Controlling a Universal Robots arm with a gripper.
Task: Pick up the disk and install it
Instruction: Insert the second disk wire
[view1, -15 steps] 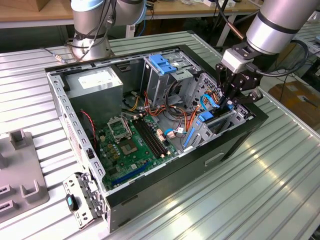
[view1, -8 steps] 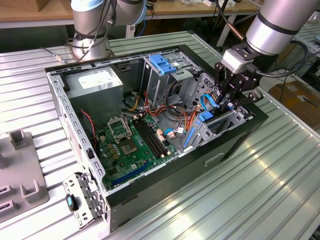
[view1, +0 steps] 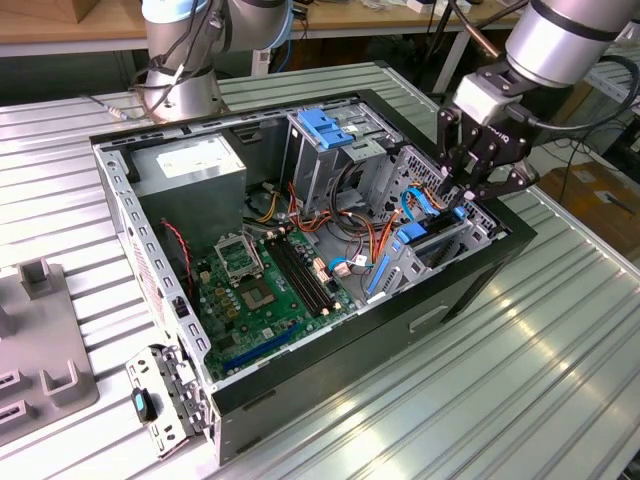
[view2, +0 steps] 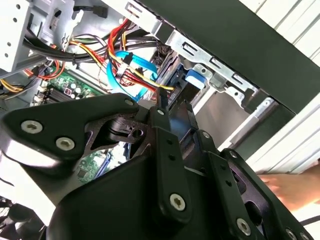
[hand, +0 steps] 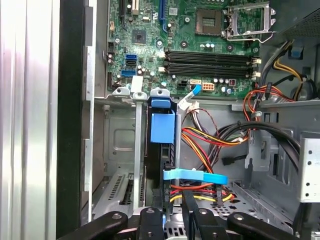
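Observation:
The disk (view1: 425, 240), a dark slab in bright blue carrier rails, stands on edge in the low drive bay at the exterior view's right end of the open computer case (view1: 480, 275). In the first wrist view the disk (hand: 162, 127) sits between the bay's metal walls, its blue tab toward the motherboard. My gripper (view1: 465, 195) hangs over the bay's outer end. Its black fingers (hand: 152, 225) close on either side of the disk's near edge. In the second wrist view the gripper (view2: 167, 107) narrows toward the disk's blue tab (view2: 195, 80).
The green motherboard (view1: 265, 285) covers the case floor. A tall metal cage with a blue bracket (view1: 325, 125) stands behind it. Red, yellow and orange wires (hand: 210, 145) and a blue cable (hand: 195, 176) crowd beside the bay. A person's hand (view2: 295, 185) is outside the case.

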